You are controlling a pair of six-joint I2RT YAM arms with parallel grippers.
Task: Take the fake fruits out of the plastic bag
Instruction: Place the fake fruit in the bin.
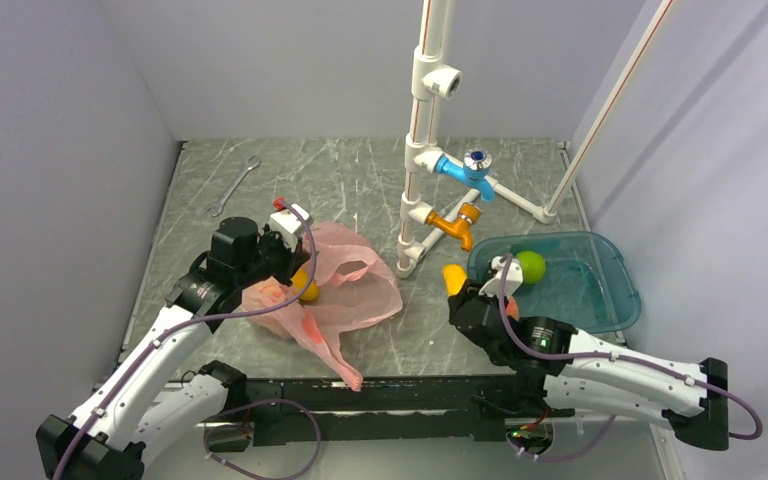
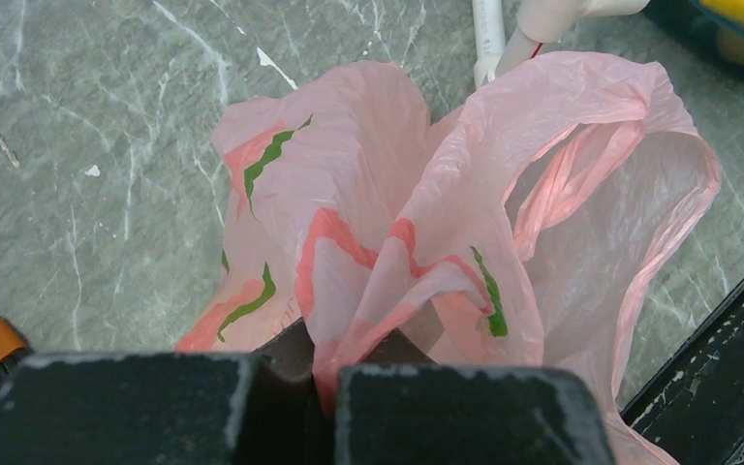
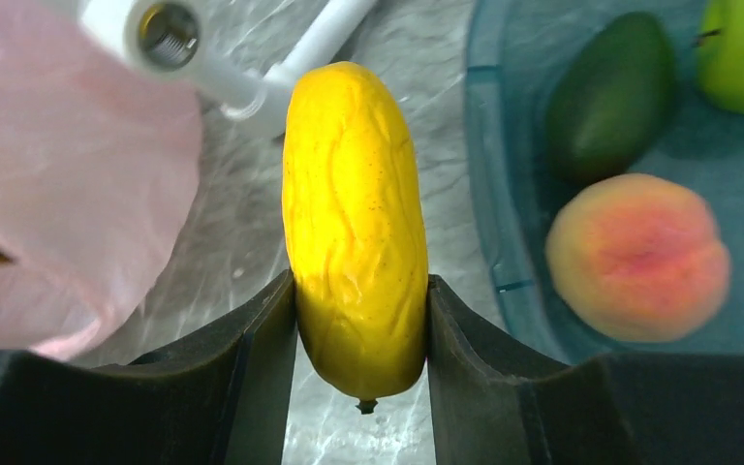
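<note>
My right hand [image 3: 360, 300]: I squeeze the yellow mango [image 3: 354, 194] between my fingers [image 3: 252, 358]
Mango: its long way points straight out past my fingertips
My left hand [image 2: 322, 378]: shut tight on the pink bag [image 2: 426, 194]
Bag: bunched up just ahead of my left fingers [image 2: 136, 407]

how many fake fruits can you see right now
5: a yellow mango in the right gripper; an avocado, green apple and peach in the teal tub; one yellow fruit in the pink bag. More may be hidden inside the bag.
</note>
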